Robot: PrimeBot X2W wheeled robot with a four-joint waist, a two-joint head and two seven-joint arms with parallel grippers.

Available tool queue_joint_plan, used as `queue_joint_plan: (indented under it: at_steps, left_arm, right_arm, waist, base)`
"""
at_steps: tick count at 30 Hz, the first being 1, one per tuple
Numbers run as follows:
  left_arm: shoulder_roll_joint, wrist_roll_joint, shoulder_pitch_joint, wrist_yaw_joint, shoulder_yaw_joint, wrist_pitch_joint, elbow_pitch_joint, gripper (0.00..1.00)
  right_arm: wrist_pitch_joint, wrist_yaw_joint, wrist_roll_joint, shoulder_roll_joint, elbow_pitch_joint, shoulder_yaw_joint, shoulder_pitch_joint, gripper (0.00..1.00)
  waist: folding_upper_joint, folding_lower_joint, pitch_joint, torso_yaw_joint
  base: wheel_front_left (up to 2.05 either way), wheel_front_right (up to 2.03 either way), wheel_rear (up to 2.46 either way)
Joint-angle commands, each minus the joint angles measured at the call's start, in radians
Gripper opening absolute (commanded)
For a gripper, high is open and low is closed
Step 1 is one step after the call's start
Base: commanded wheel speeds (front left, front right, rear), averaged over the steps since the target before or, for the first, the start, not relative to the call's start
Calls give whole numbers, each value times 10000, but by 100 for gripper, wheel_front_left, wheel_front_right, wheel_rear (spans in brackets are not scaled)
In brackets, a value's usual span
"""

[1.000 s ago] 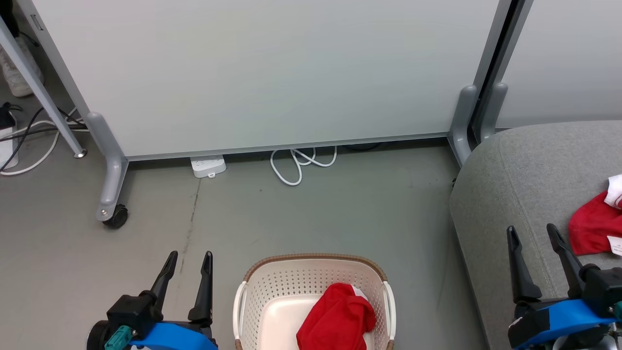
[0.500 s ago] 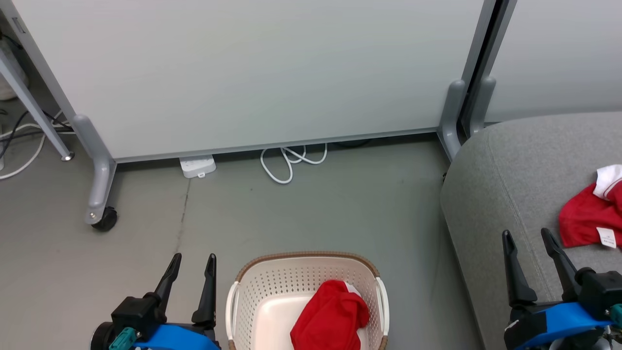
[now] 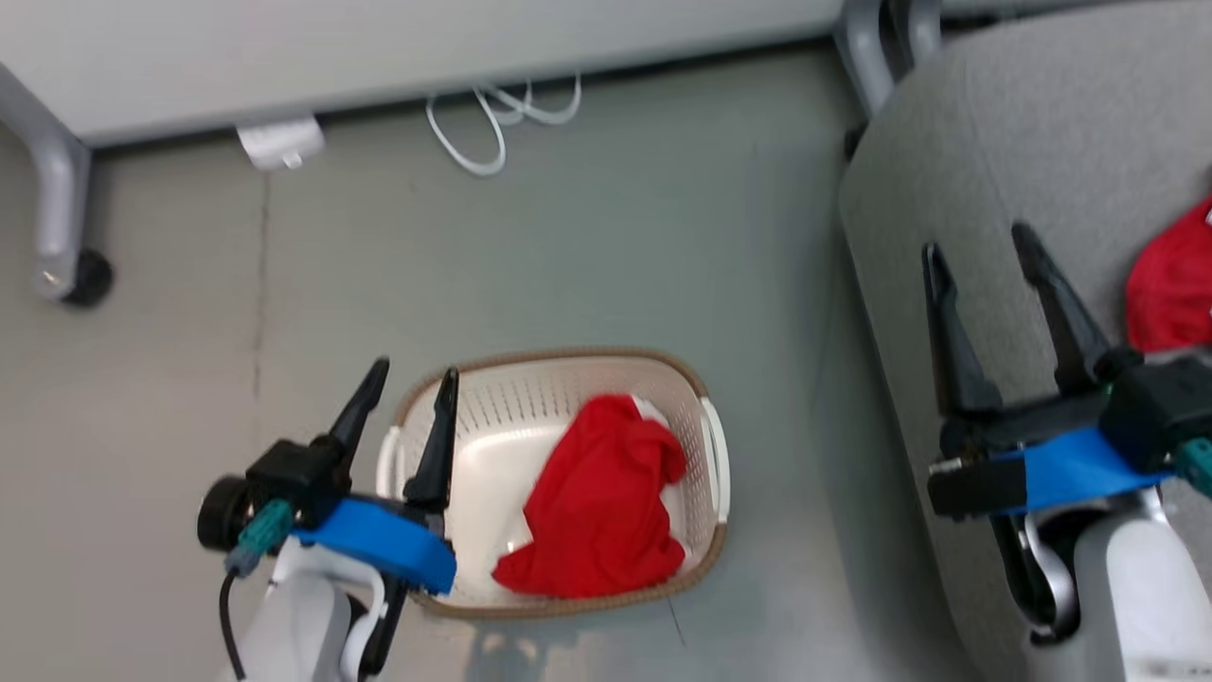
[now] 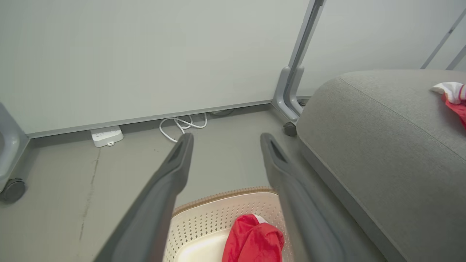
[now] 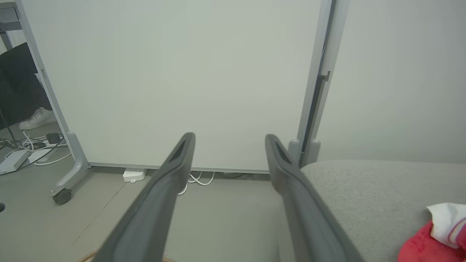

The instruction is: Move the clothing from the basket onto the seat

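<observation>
The basket [image 3: 530, 403] is an oval cream plastic shell with perforated walls, a brown woven-look rim and white side handles. It stands on the smooth grey floor [image 3: 615, 237], near the seat's rounded left edge but not touching it.

One red garment [image 3: 597, 511], soft and crumpled, fills the basket's right half and reaches the near rim. A second red garment [image 3: 1169, 284] lies on the seat [image 3: 1004, 142], a grey cushion of coarse-weave fabric, well in from that left edge.

Left gripper [image 3: 416, 369]: long, dark, tapered fingers spread apart, holding nothing, seen over the basket's left rim. Right gripper [image 3: 977, 239]: fingers likewise spread and empty, over the seat's left edge.
</observation>
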Motion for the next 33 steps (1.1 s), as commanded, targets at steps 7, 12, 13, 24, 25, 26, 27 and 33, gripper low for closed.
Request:
queue_joint_plan:
  at_steps: [7,12,13,24,25,26,27,33]
  left_arm:
    - [588,-475,-2156,-27,-1209,-27,1503,100]
    - [934,-1125,-3436,-27,-2010,-27,2804,100]
    - [1001,-1224,-3647,-27,-2218,-25,3036,100]
    - [1527,-2329,-5536,-27,-4180,164,4706,100]
    - [1538,-2450,-5678,-27,-4324,225,4801,100]
    - [1563,-2581,-5800,-27,-4400,296,4894,100]
    - [1563,-2671,-5917,-27,-4522,322,4990,100]
    - [1676,-3361,-6508,-27,-4870,796,5604,100]
  right_arm:
    - [-338,1,352,9,-227,498,-1882,100]
    - [-727,1,784,11,-182,832,-2630,100]
    - [-801,1,859,11,-145,890,-2734,100]
    - [-1509,1,1521,9,369,1715,-3499,100]
    - [-1572,1,1590,12,406,1773,-3561,100]
    - [-1609,1,1657,11,431,1827,-3591,100]
    - [-1669,1,1710,11,470,1850,-3599,100]
    - [-1847,1,2117,13,565,2121,-3706,100]
  waist:
    - [0,-3,3417,-1324]
    - [0,-3,4539,-1867]
    - [0,-3,4731,-1969]
    - [0,-3,6204,-2942]
    - [0,-3,6307,-3033]
    - [0,-3,6407,-3117]
    - [0,-3,6473,-3181]
    - [0,-3,6883,-3664]
  base:
    - [0,0,0]
    - [0,0,0]
    - [0,0,0]
    - [0,0,0]
    - [0,0,0]
    - [0,0,0]
    - [0,0,0]
    - [0,0,0]
